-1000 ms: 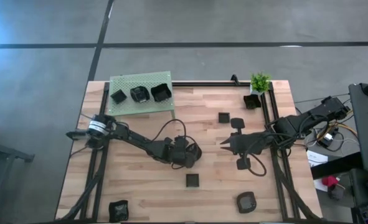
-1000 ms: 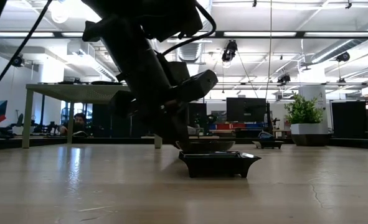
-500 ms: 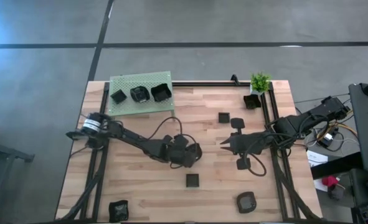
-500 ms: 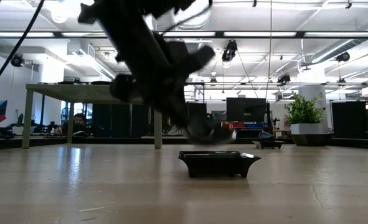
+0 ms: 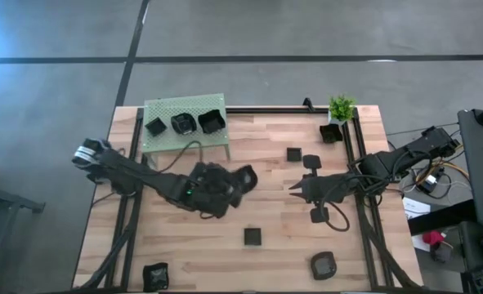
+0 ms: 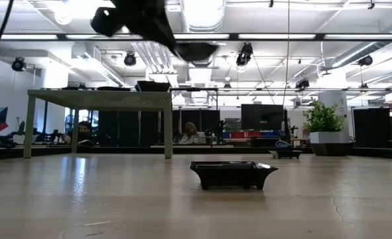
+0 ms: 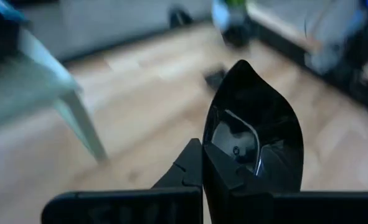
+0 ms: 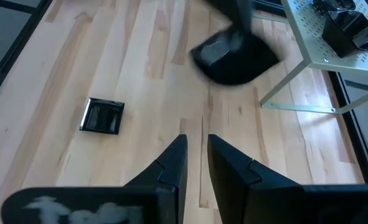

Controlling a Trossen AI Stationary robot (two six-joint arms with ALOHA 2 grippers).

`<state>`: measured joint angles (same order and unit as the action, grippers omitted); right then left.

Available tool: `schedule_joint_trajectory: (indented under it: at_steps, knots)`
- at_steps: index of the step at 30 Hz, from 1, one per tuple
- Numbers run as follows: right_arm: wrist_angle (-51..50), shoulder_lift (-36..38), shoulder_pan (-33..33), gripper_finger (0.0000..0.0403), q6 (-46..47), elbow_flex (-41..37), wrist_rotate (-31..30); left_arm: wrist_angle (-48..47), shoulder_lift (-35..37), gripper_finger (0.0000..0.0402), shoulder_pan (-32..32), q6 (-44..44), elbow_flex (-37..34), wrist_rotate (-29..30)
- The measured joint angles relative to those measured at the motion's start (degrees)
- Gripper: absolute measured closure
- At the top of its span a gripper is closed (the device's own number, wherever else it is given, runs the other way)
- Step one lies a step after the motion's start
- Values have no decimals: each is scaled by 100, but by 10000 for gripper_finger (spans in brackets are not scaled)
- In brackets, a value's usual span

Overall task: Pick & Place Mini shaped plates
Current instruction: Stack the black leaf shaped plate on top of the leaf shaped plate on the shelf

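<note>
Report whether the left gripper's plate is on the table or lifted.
Lifted: the left gripper is shut on a leaf-shaped plate, carried high above the table.

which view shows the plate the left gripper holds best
The left wrist view: the plate is clear in it, right of centre, pinched at its rim. The high view shows it small, the low view only its underside, the right wrist view a blur.

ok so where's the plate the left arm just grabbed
The pointed black plate is pinched in the left gripper, lifted above the table near its middle in the high view, just right of the green platform holding three plates.
</note>
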<state>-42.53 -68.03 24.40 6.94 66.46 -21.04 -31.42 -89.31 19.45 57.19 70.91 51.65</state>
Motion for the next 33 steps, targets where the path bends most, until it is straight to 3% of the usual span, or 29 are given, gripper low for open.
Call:
schedule_joint_trajectory:
  at_steps: [7, 17, 24, 33]
  knots:
    - [3, 0, 0, 344, 61, -15, 0, -389, 750, 401, 152, 217, 0, 1416]
    - [6, 0, 0, 344, 59, -15, 2, -1112, 1286, 401, 77, 1463, 0, 3090]
    - [10, 0, -2, 344, 59, -15, 0, -2356, 1496, 401, -304, 3348, -192, 3473]
    - [143, 0, -2, 344, 39, -15, 0, -2308, 2116, 401, -1228, 3887, -1131, 2961]
